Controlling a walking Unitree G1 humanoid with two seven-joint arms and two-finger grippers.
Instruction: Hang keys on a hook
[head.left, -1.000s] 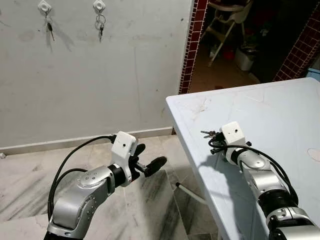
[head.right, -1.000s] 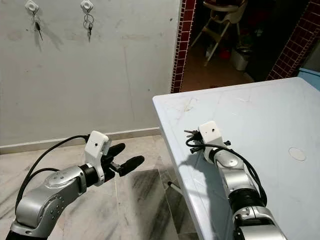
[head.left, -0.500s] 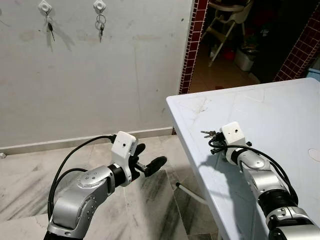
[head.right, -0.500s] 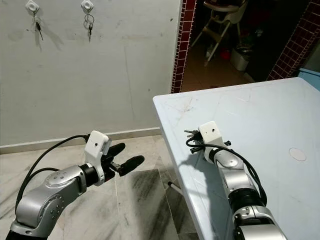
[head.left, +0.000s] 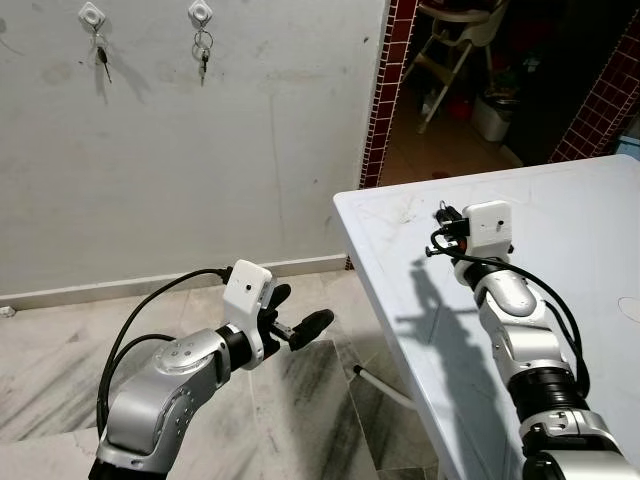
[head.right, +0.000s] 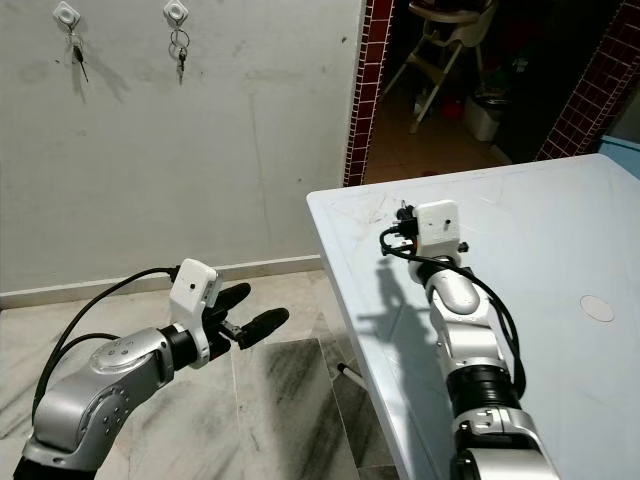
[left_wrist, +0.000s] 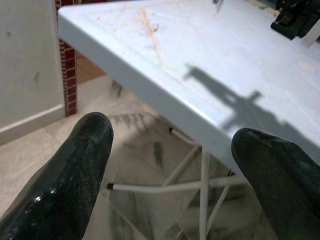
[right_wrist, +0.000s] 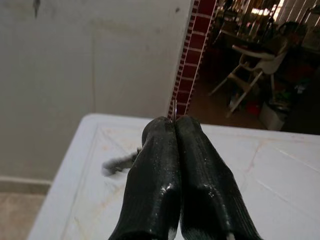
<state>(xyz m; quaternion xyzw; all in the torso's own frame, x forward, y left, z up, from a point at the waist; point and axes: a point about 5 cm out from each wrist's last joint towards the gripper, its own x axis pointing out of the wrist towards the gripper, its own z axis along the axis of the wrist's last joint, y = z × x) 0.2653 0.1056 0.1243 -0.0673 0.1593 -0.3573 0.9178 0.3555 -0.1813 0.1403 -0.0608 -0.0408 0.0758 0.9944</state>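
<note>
Above the table (head.left: 560, 210), right end effector (head.left: 443, 222) pinched on keys (head.left: 441, 214), left end effector (head.left: 297, 322) spread, empty.

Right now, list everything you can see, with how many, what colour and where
Hooks: two, white, high on the wall, left of the doorway.
Hanging keys: two sets, dark metal, one under each hook.
Wall: one, grey-white, ahead.
Table: one, white, at right, corner toward the wall.
Brick pillar: one, dark red, beside the doorway.
High chair: one, white, in the room beyond.
Floor: marble, grey-veined.
Held keys: one set, dark, pinched in the right gripper above the table.
Left gripper: black fingers open, beside the table, a little above its top.
Right gripper: black fingers shut on the held keys.
</note>
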